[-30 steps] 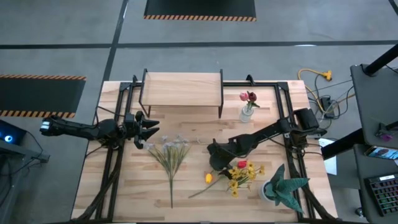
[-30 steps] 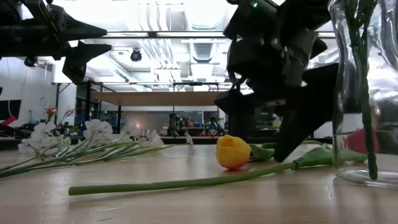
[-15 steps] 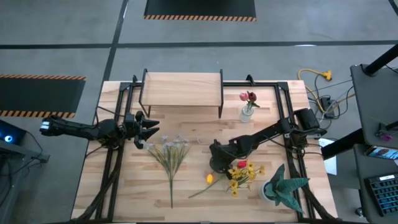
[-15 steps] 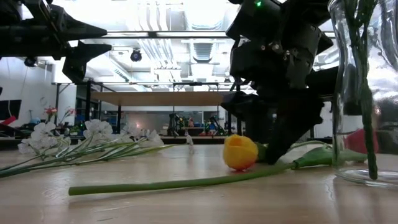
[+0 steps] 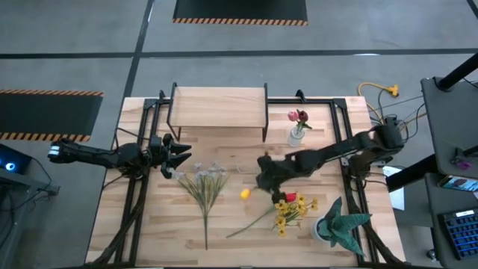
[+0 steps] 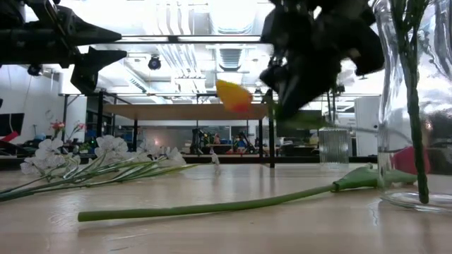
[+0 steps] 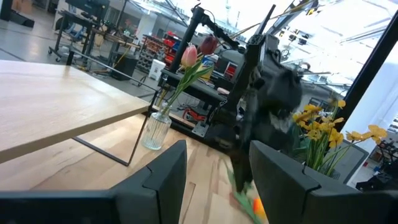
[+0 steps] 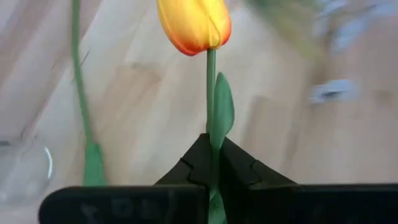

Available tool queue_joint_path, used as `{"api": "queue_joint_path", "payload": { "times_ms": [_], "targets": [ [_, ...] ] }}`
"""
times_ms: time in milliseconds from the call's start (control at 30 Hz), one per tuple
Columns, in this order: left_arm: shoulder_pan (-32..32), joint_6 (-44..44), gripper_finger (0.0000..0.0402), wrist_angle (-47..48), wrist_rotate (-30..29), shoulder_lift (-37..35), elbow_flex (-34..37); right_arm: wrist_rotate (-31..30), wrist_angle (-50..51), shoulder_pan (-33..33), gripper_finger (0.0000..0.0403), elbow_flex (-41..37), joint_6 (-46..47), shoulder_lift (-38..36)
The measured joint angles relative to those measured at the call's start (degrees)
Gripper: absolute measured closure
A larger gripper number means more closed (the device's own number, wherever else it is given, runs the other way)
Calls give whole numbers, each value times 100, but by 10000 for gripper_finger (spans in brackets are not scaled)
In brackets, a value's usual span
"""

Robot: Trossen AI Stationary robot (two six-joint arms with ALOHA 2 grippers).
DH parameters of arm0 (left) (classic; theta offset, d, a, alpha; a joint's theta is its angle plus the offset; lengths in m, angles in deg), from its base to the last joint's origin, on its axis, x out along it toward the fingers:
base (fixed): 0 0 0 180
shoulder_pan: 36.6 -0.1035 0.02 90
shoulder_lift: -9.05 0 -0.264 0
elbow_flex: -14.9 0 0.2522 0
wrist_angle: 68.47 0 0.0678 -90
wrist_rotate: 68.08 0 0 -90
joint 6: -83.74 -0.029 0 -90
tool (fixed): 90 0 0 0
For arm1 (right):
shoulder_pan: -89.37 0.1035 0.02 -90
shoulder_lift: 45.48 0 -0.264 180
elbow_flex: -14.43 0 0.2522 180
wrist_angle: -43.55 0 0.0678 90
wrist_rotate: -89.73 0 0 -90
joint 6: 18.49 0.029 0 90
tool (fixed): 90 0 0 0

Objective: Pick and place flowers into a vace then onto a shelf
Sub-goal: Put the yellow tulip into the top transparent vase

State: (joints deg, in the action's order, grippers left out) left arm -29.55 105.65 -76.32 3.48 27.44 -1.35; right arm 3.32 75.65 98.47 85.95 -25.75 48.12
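The large pale wooden tabletop (image 5: 149, 232) carries everything; no writing or label can be read on anything. At its far edge stands the small low shelf (image 5: 219, 103), a pale rectangular board on thin black metal legs, with nothing on it. Near the front right corner sits a green spiky-leaved plant in a white pot (image 5: 340, 223).

The dark right arm reaches in from the right edge, and the right gripper (image 5: 263, 181) hangs over the middle of the table, its jaws pressed together on the green stem of a yellow-orange tulip (image 8: 193, 25). Half a second ago that bloom lay on the wood just in front of the gripper; now it is off the surface, and the gripper has moved up and toward the shelf. The dark left arm has not shifted: the left gripper (image 5: 181, 158) hovers at the left of the table with its jaws spread, holding nothing.

Below the left gripper lies a bunch of tiny white blooms on long green stems (image 5: 203, 183). A red tulip (image 5: 291, 197) and a yellow sprig (image 5: 287, 217) lie touching each other just beside the lifted tulip, close to the potted plant. A clear glass vase (image 5: 297, 135) stands right of the shelf, holding pink and dark maroon tulips (image 5: 298, 116).
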Motion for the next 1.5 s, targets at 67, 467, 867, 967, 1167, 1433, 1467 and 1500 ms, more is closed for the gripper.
{"api": "queue_joint_path", "payload": {
  "times_ms": [67,467,867,967,1167,1433,1467,1500],
  "targets": [
    [0,-2,242,-2,0,-2,0,0,24,-119,394,-2,93,-378],
    [0,9,242,-2,-11,-2,0,-474,-198,-642,394,-15,730,-2865],
    [0,9,242,-2,-61,-2,0,-2768,-1797,-639,394,-443,285,-4538],
    [0,9,242,-2,-61,-2,0,-3559,-2205,-640,394,-673,79,-4724],
    [0,9,242,-2,-63,0,0,-5050,-2379,-637,394,-869,-435,-4931],
    [0,9,242,-2,-67,1,0,-6314,-1614,-659,394,-901,-623,-4861],
    [0,9,242,-2,-72,2,0,-6524,-1609,-690,394,-931,-617,-4811],
    [-2,8,242,-2,-80,2,0,-6706,-1605,-740,394,-960,-558,-4760]
  ]
}}
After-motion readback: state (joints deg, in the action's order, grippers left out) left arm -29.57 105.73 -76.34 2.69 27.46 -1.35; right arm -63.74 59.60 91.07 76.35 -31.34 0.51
